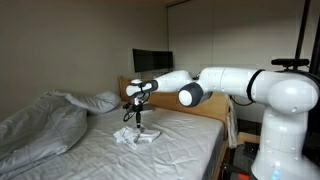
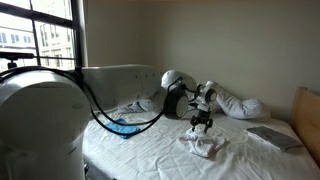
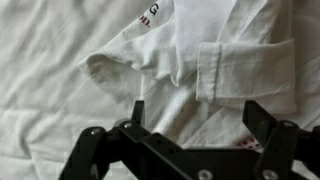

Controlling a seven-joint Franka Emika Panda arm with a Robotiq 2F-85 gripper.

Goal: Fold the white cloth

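Bedroom setting: a bed with a white bedsheet (image 1: 185,140) fills the lower part of both exterior views, with a rumpled duvet (image 1: 40,125) at the left of the frame.

1. Position. My gripper (image 1: 135,118) hangs directly above the white cloth (image 1: 135,138), which lies near the middle of the bed, well apart from the duvet.
2. End effector state. My jaws stand wide apart and hold nothing. In the wrist view the fingers (image 3: 137,112) frame the fabric at the bottom of the frame without clamping it.
3. Progress. The white cloth lies in a low, wrinkled heap with no clean, flat fold visible. I judge the fold as not completed: an edge must first be grasped, carried over and laid down.
4. View differences.
   - Both exterior views show my height over the bed and the heap's outline, but no fabric detail.
   - The wrist view shows what they do not: a sleeve with its cuff (image 3: 240,75) lying across the body of the cloth, red lettering (image 3: 150,12) at the top edge, and a greyish patch (image 3: 105,70) at centre left.
   - Whether my fingertips touch the fabric, I cannot tell.
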